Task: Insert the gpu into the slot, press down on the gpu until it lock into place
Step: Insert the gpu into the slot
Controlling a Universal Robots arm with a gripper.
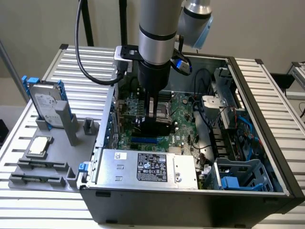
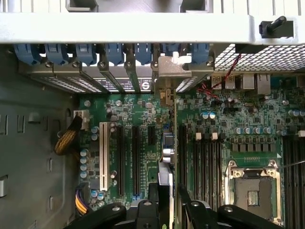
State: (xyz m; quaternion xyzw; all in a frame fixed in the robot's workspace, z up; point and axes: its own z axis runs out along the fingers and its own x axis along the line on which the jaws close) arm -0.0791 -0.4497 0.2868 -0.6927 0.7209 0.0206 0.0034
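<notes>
Your gripper [image 2: 167,195] is clamped on the card [image 2: 167,174], one finger against each face, and holds it standing on edge over the green board [image 2: 143,119]. From the wrist you see the card edge-on; its metal end plate [image 2: 174,67] sits at the rear wall of the case, beside a row of blue clips [image 2: 86,52].

In the exterior view your arm [image 1: 157,28] reaches straight down into the open computer case [image 1: 267,143]. The blue slot [image 1: 143,141] shows at 7 o'clock from the fingertips, close under the card. You cannot tell whether the card is fully seated in it.

For writing, you have two labels on the silver box [image 1: 109,171] at 6 o'clock from the gripper: a large dark label [image 1: 152,167] and a small white label [image 1: 120,156]. The print on both is too small to read.

Counting on the board from the wrist, you get:
- one white slot [image 2: 103,162]
- several long black slots [image 2: 121,162]
- one short black slot [image 2: 151,136]
- one bare chip socket [image 2: 250,191]

Outside the case, at 9 o'clock, a grey tray [image 1: 28,181] carries one hard drive [image 1: 45,102] standing upright, its label unreadable, and one chip [image 1: 39,145] lying flat. One blue cage [image 1: 238,176] sits at 4 o'clock inside the case.
</notes>
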